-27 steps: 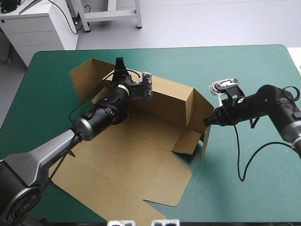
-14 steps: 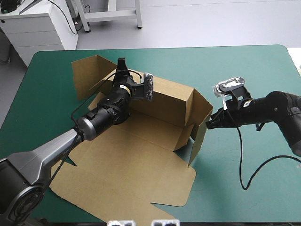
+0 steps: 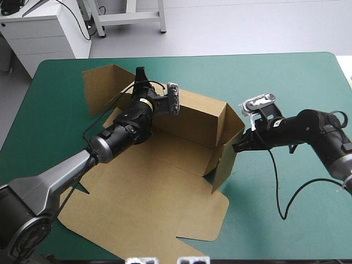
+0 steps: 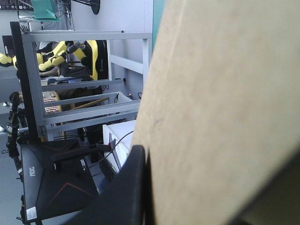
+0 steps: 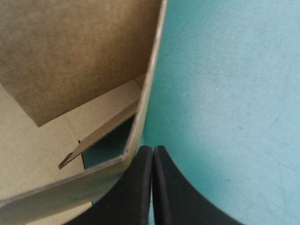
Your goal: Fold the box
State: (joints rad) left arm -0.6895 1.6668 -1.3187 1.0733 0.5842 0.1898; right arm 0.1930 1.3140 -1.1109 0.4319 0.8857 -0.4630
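- You see the brown cardboard box (image 3: 159, 192) mid-table on the teal-green table cover (image 3: 286, 77), with some walls raised.
- Your left black-fingered gripper (image 3: 141, 77) pinches a far wall.
- Your right black-fingered gripper (image 5: 153, 150), fingers pressed together, touches the right wall's edge.

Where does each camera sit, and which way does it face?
High: above and behind, looking down at the box on the table; left end effector and right end effector show.
Left wrist: along its fingers, clamped on a raised box wall.
Right wrist: along its shut fingers, down at a box corner.
All three share the box.
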